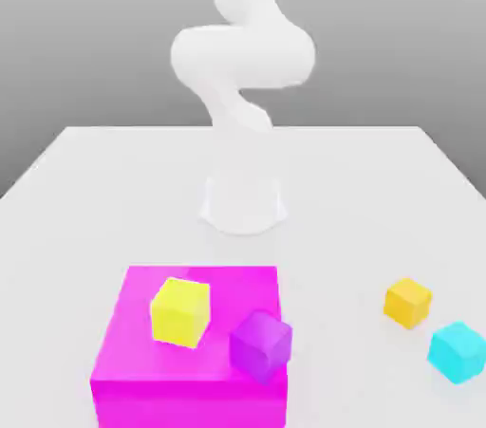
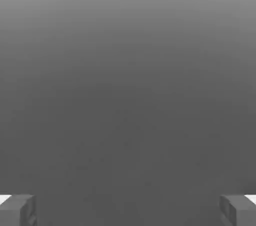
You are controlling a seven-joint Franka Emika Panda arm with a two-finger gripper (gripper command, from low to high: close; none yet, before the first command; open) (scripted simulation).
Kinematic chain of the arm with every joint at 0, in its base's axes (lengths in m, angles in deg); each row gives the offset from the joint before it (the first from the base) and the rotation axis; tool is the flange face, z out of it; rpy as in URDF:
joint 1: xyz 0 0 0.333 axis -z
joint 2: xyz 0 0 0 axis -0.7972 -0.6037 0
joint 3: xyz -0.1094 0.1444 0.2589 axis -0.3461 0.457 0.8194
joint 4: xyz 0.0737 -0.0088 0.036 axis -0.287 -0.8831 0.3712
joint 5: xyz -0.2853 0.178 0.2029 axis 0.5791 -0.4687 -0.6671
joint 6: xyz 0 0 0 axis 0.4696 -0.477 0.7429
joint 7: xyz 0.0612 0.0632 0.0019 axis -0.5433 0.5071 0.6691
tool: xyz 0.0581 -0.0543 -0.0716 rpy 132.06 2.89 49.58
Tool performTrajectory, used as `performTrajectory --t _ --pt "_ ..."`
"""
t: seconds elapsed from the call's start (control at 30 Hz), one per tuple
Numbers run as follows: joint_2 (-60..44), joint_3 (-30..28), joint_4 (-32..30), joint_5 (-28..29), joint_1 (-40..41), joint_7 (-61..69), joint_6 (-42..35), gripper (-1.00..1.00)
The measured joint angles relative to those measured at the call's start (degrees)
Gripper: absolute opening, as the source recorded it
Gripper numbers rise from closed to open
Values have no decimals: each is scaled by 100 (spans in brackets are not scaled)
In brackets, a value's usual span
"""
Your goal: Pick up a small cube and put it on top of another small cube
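Two small cubes rest on a large magenta block [image 1: 142, 374] near the front of the white table: a yellow cube [image 1: 179, 311] and a purple cube [image 1: 261, 344] at the block's corner. An orange cube [image 1: 407, 302] and a cyan cube [image 1: 457, 351] lie on the table at the exterior view's right. In the hand view my gripper [image 2: 128, 211] is open, its two grey fingertips [image 2: 18, 210] far apart with nothing between them and only plain grey background beyond. The white arm [image 1: 242, 56] rises from its base and leaves the exterior view at the top.
The arm's round base [image 1: 243, 203] stands mid-table behind the magenta block. The white table [image 1: 85, 189] stretches to the back and both sides, with bare surface between the block and the orange cube.
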Motion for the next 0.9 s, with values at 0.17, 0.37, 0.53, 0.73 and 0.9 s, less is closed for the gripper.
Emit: performTrajectory --t 0.17,0.37,0.53,0.73,0.9 --pt "-1078 446 -562 -129 -425 45 660 0" --pt "-2311 1022 -1209 -158 -903 11 1416 0" --pt "-3355 1517 -1748 6 -1265 -152 2047 0" --pt "-4653 1696 -2260 761 -1844 -742 2825 0" --pt "-5699 798 -2083 1751 -2547 -1490 3608 0"
